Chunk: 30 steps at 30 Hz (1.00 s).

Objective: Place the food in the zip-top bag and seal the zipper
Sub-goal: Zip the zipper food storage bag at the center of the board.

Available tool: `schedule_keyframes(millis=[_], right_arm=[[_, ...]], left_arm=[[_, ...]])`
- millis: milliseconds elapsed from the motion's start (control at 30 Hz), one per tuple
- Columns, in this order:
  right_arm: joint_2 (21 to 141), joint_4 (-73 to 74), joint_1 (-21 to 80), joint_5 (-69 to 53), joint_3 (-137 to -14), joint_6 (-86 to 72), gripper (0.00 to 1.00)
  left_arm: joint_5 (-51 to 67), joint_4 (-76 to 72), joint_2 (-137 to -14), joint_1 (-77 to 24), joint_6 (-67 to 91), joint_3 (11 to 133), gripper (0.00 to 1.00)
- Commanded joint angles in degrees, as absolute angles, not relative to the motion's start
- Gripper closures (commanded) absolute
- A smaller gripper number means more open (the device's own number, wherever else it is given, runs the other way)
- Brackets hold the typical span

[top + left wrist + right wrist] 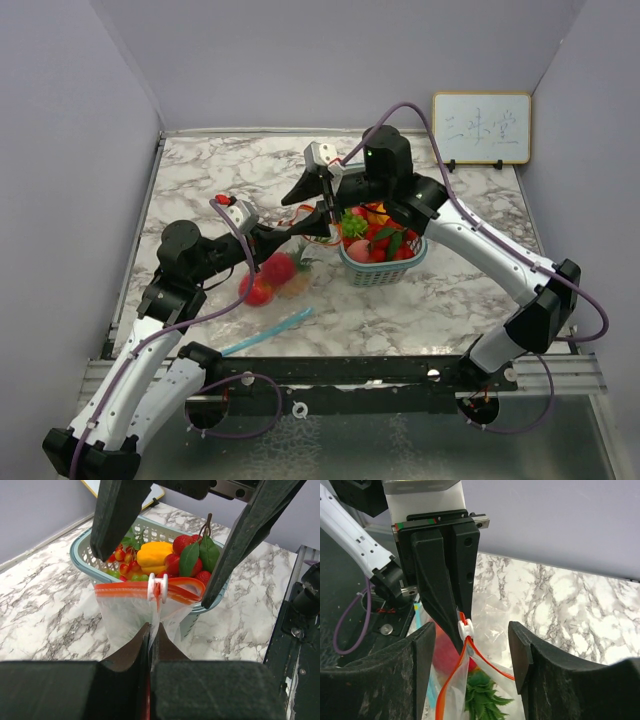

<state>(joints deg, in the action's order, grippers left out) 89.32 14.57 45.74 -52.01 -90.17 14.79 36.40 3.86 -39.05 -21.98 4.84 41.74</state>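
Left pincer (151,630) clenching zip-top bag (125,615) at slider (157,587); right pincer (471,630) hanging released, straddling slider, zipper tracks (120,589) spreading toward it.

I saw a grey-veined marble worktop (250,170) boxed in by plain lavender walls (330,60), a small whiteboard (481,127) propped at the back.

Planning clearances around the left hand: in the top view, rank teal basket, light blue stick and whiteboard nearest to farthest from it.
From the left hand:
1. teal basket, just right of it.
2. light blue stick, at the near table edge.
3. whiteboard, at the far right corner.
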Motion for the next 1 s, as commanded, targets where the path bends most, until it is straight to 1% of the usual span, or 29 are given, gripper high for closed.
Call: schedule_keyframes(millis=[0, 200, 400, 667, 800, 900, 967], right_arm=[[90.69, 14.6, 45.97, -56.28, -92.56, 14.12, 0.43], [91.81, 15.39, 45.97, -57.49, -93.56, 13.52, 0.57], [92.87, 17.91, 45.97, -58.0, -94.57, 13.7, 0.69], [92.98, 19.1, 45.97, -57.5, -94.13, 13.27, 0.73], [92.99, 19.51, 45.97, -57.89, -94.36, 13.23, 0.87], [93.12, 19.59, 45.92, -58.18, -94.61, 12.78, 0.97], [93.44, 20.1, 45.92, -58.39, -94.96, 12.66, 0.99]], left_arm=[[35.24, 1.48, -38.48, -22.04, 5.75, 42.55, 1.0], [35.41, 1.26, -38.52, -22.02, 6.01, 42.58, 1.0], [35.34, 1.04, -38.64, -21.97, 6.28, 42.64, 1.0], [35.24, 0.57, -38.51, -21.98, 6.64, 42.63, 1.0], [35.11, 0.75, -38.17, -21.98, 6.62, 42.47, 1.0], [34.98, 1.01, -37.97, -21.98, 6.59, 42.21, 1.0], [34.73, 1.15, -37.89, -22.02, 6.58, 42.15, 1.0]])
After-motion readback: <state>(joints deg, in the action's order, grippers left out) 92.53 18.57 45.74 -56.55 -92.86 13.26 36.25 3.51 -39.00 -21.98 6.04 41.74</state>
